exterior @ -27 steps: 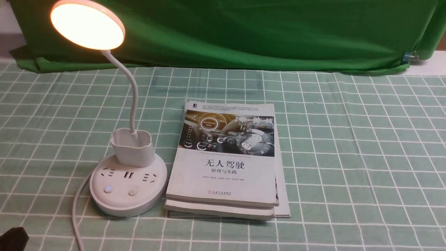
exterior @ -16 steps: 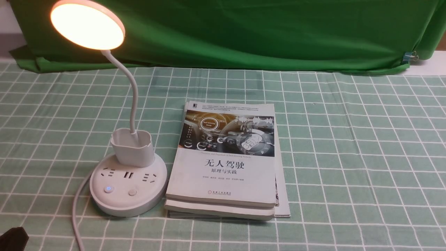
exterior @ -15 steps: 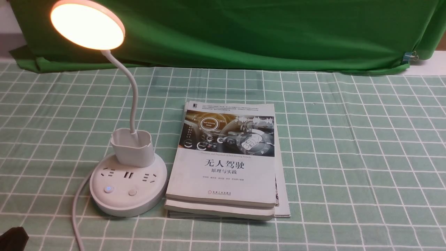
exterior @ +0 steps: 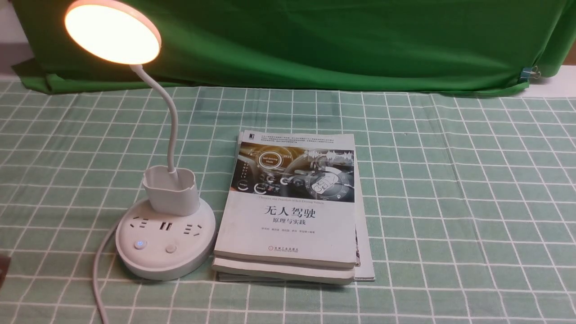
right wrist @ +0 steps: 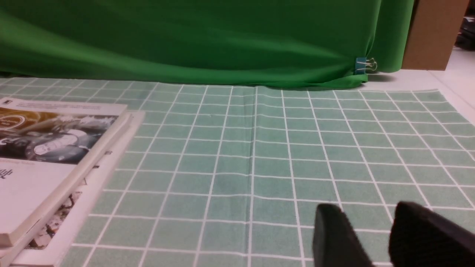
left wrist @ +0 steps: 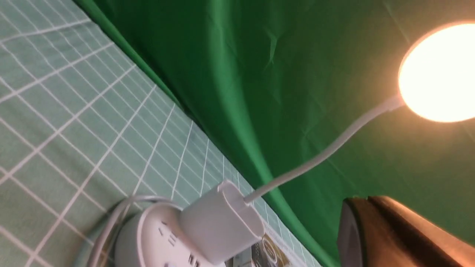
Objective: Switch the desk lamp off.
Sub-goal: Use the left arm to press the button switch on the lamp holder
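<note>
While the right gripper [right wrist: 367, 213] hangs low over the checked cloth [right wrist: 237, 155], between the books and the right edge, we see two black fingers [right wrist: 334, 237] set a little apart. They hold nothing, and the frame cuts both off.

Over to the left gripper [left wrist: 386, 233]: its wrist view shows a dark brown shape, and the front view gives a blurred sliver at the near left edge. It's closed, with nothing in it.

Outward now. One desk lamp [exterior: 171, 193] stands toward the near left corner, its disc head [exterior: 112, 32] glowing. The front view gives us two buttons on the base, a blue-lit button [exterior: 140, 244] and a plain button [exterior: 171, 248]; the left wrist view cuts them off. One white cable [exterior: 96, 279] runs off the near edge.

Just beside the base lies a stack of books [exterior: 288, 216]: two thick ones, with something thinner underneath. The right wrist view catches the books but not the lamp. One binder clip [exterior: 531, 72] grips the green backdrop [exterior: 315, 40] at the far right corner.
</note>
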Tool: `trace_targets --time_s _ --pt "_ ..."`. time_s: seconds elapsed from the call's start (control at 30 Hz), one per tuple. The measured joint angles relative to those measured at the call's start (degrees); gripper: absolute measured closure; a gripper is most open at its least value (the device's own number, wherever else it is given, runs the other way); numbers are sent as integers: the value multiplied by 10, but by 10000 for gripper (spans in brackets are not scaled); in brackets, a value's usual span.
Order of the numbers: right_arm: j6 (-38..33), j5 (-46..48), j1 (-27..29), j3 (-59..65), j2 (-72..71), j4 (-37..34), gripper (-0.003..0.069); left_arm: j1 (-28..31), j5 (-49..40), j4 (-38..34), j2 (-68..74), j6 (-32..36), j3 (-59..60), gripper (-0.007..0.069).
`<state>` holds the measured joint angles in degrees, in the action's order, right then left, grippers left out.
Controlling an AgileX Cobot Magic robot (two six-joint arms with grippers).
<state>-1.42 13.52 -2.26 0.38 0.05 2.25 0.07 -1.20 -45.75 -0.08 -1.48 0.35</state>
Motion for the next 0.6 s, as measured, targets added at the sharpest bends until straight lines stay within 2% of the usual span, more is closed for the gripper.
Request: trace_targets --time_s 0.13,0.23,0.43,0.5,0.53,0.6 --pt "0 0 0 0 0 0 417 0 12 -4 0 -9 0 624" --pt "0 0 0 0 0 0 417 0 -32 20 1 -2 -21 624" --pt "0 0 0 0 0 0 417 0 -225 134 137 10 -181 624" --pt "0 0 0 0 0 0 417 0 -341 184 248 40 -261 624" --pt "0 0 0 0 0 0 417 0 -350 191 257 44 -267 624" --pt "0 0 0 0 0 0 417 0 -435 222 357 79 -318 624"
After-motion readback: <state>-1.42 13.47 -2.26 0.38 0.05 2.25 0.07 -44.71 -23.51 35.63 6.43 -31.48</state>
